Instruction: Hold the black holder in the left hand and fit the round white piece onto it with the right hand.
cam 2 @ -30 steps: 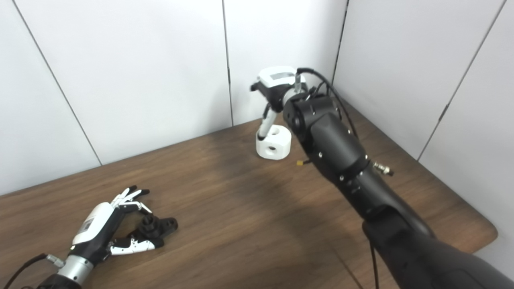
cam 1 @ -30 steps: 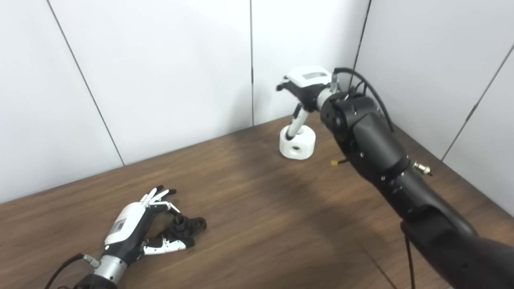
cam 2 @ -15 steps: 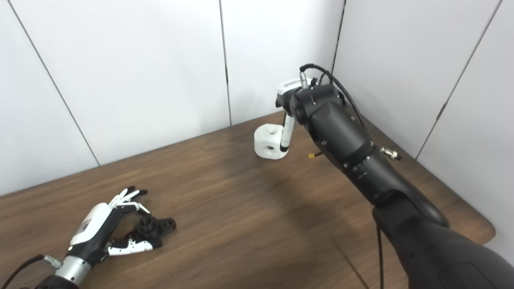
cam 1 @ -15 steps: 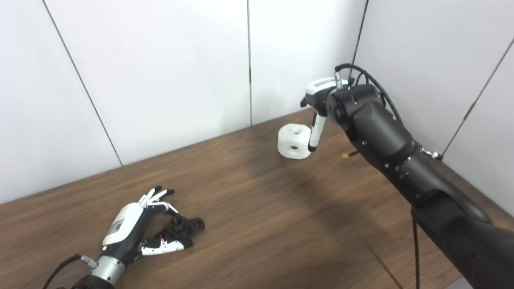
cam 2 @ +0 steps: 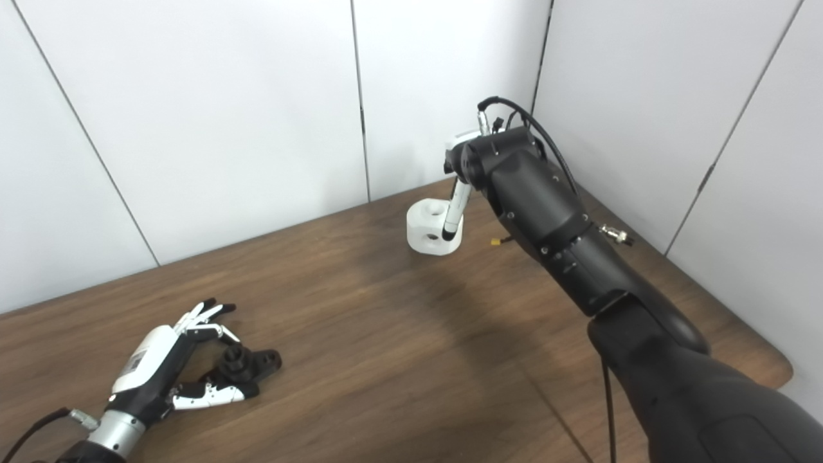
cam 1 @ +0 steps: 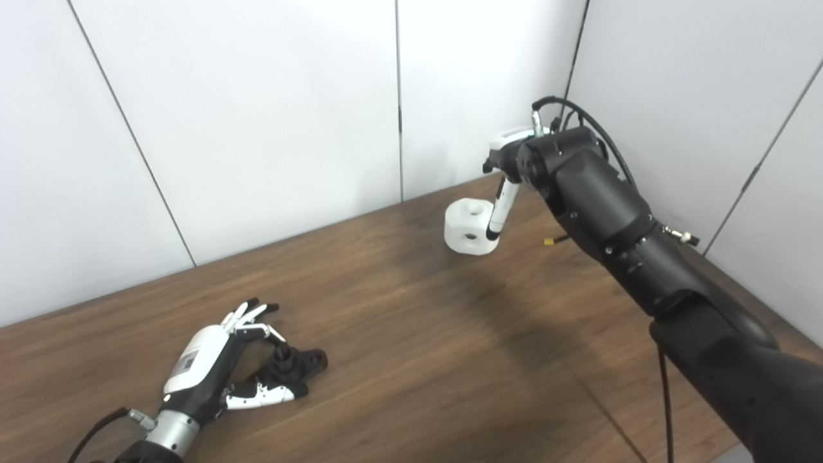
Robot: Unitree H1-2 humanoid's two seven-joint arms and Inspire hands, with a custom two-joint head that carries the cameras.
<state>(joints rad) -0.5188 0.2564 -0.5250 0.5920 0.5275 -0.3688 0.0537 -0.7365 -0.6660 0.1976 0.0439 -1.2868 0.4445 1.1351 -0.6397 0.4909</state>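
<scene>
The black holder [cam 1: 301, 364] lies flat on the wooden table at the near left. My left hand [cam 1: 209, 363] holds it between the thumb in front and a bent finger, with the other fingers spread behind it. The round white piece [cam 1: 464, 227], with a hole on top and one in its side, stands at the far right near the wall corner. My right hand [cam 1: 506, 168] hovers over its right side, mostly hidden behind the wrist. One straight finger [cam 2: 454, 213] reaches down against the piece's right face. No other finger shows on the piece.
White wall panels close off the back and right of the table [cam 2: 398, 334]. The table's rounded right corner [cam 2: 783, 376] is near my right arm. A small yellow connector [cam 1: 551, 242] on a thin wire sits just right of the white piece.
My right hand has swung from above the white piece to its right side, and the finger that rested on the top now lies on the right face. The left hand has stayed still.
</scene>
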